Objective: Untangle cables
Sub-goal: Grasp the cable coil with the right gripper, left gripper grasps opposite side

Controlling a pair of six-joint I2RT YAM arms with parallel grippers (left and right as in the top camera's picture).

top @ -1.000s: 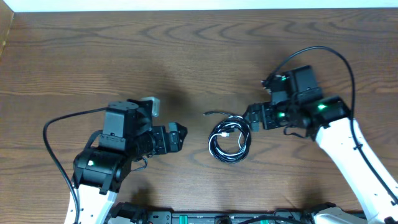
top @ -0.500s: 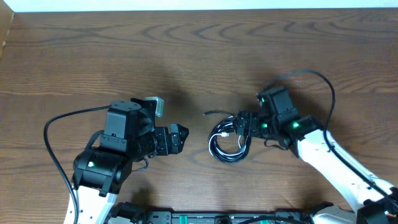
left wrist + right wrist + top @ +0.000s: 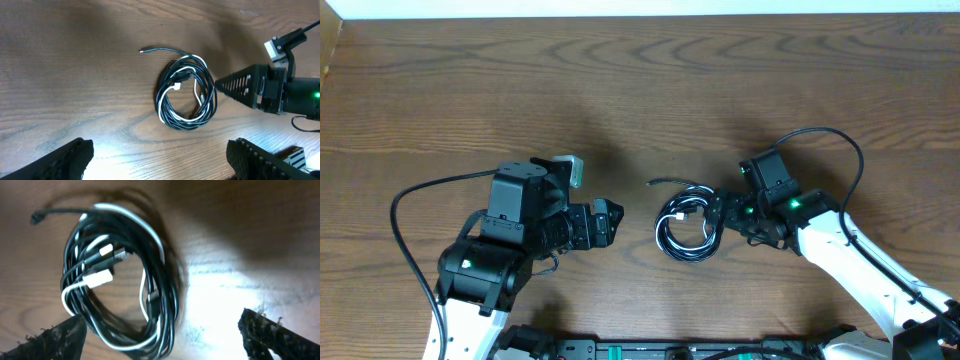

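Note:
The cables (image 3: 688, 224) lie as one tangled coil of black cords and one white cord at the table's middle, with a black end trailing up left. The coil also shows in the left wrist view (image 3: 186, 95) and fills the right wrist view (image 3: 120, 275). My right gripper (image 3: 717, 212) is open, low at the coil's right edge; its fingertips (image 3: 160, 335) straddle the coil's near side. My left gripper (image 3: 608, 222) is open and empty, left of the coil with a gap; its fingers show in its wrist view (image 3: 160, 157).
The wooden table (image 3: 620, 90) stretches bare behind the arms. A thick black lead (image 3: 415, 200) loops from the left arm, another (image 3: 840, 140) arcs over the right arm. The arm base rail (image 3: 670, 350) runs along the front edge.
My right arm has swung in and dropped toward the coil's right side, then drawn back slightly rightward. The left arm and the coil have stayed still.

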